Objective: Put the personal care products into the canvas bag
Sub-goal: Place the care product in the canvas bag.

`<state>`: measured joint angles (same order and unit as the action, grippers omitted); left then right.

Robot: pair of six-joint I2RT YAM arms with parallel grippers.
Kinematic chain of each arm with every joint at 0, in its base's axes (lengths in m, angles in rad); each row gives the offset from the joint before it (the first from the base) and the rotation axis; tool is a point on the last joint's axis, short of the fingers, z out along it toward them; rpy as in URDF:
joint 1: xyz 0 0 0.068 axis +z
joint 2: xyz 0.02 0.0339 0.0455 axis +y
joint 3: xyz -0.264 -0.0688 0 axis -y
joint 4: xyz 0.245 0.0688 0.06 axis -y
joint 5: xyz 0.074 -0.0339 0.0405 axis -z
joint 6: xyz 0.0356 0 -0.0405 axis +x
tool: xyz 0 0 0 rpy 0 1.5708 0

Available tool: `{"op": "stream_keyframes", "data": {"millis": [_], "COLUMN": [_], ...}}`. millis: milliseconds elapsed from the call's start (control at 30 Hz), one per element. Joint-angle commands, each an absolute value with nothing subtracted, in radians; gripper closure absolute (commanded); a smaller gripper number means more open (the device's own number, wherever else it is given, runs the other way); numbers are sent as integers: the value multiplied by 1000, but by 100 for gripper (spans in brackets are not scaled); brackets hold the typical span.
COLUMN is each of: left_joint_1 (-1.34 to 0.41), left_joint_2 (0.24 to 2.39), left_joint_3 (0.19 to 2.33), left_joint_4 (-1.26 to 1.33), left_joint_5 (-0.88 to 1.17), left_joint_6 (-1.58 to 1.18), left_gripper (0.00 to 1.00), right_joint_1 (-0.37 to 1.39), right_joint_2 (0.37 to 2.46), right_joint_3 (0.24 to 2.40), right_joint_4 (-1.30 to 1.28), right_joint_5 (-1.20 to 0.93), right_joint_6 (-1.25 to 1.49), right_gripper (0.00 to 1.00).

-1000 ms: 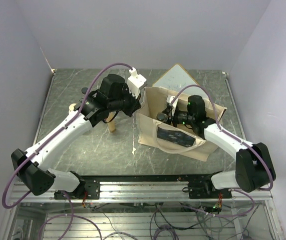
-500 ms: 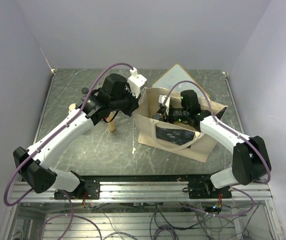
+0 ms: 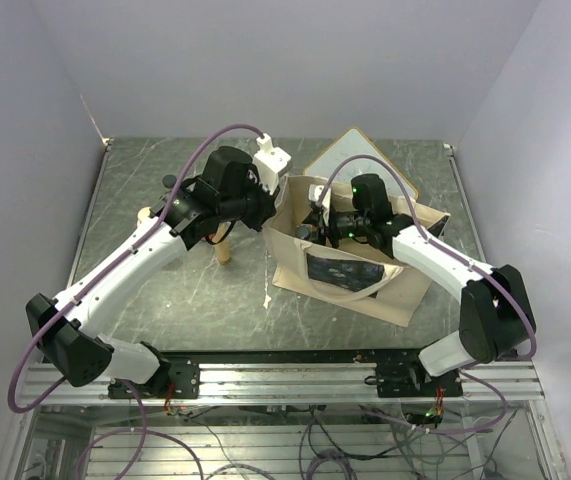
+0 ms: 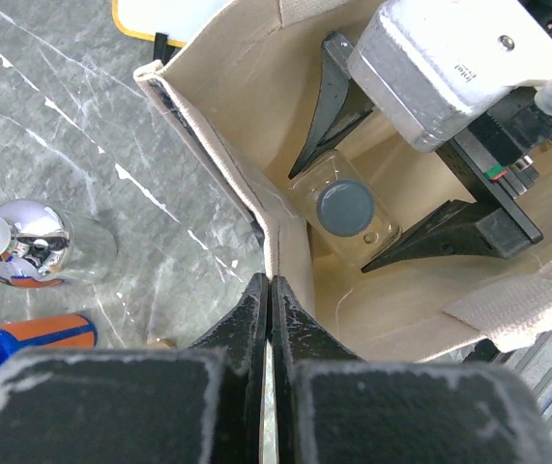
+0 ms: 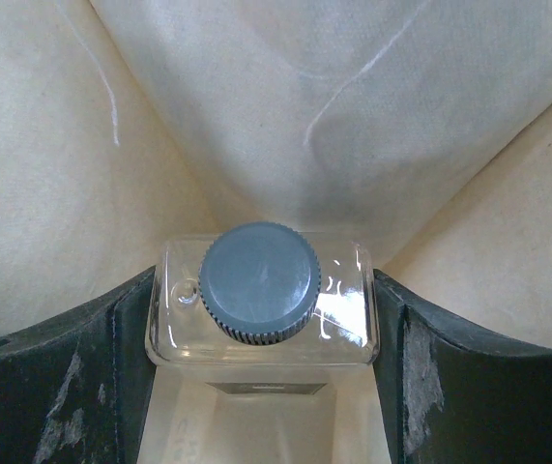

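Fingers of right gripper point(image 5: 263, 290) clamped on both sides of clear bottle point(image 5: 261, 353) with grey cap, inside canvas bag point(image 4: 208, 126), left gripper point(image 4: 271, 287) fingers pinched tight on bag rim, orange bottle point(image 4: 48, 333) and silver-capped bottle point(image 4: 39, 246) outside, left of them

place: probably a robotics lab | evidence: plain enclosure walls point(image 3: 285, 60), aluminium rail point(image 3: 285, 378), loose cables point(image 3: 350, 440)

The left fingers point(image 4: 249, 319) pinch tight together; the right fingers point(image 5: 53, 387) spread wide, pointing left.

Marbled table point(image 3: 165, 295), canvas bag point(image 3: 290, 262), white board point(image 3: 350, 155), orange bottle point(image 4: 53, 333)
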<state>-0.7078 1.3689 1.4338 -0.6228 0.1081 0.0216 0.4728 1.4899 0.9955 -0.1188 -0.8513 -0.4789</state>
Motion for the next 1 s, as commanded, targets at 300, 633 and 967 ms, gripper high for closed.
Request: {"op": "stream_keyframes", "data": {"millis": [300,633,967], "left_joint_1": [-706,-706,-705], "left_joint_2": [1394,1396,1378], "left_joint_3": [1470,1465,1446], "left_joint_4": [-643,-641,-618], "left_joint_5": [125,143,215], "left_joint_6": [8,13,46], "left_gripper": [93,93,92], "right_joint_1": [488,488,488], "right_joint_2": [1445,1472,1490], "right_joint_3": [984,862,887], "right_joint_4": [63,208,75], "right_joint_5": [-934,-911,-871], "right_joint_6": [-437,-422,-495], "right_gripper": [100,100,78]}}
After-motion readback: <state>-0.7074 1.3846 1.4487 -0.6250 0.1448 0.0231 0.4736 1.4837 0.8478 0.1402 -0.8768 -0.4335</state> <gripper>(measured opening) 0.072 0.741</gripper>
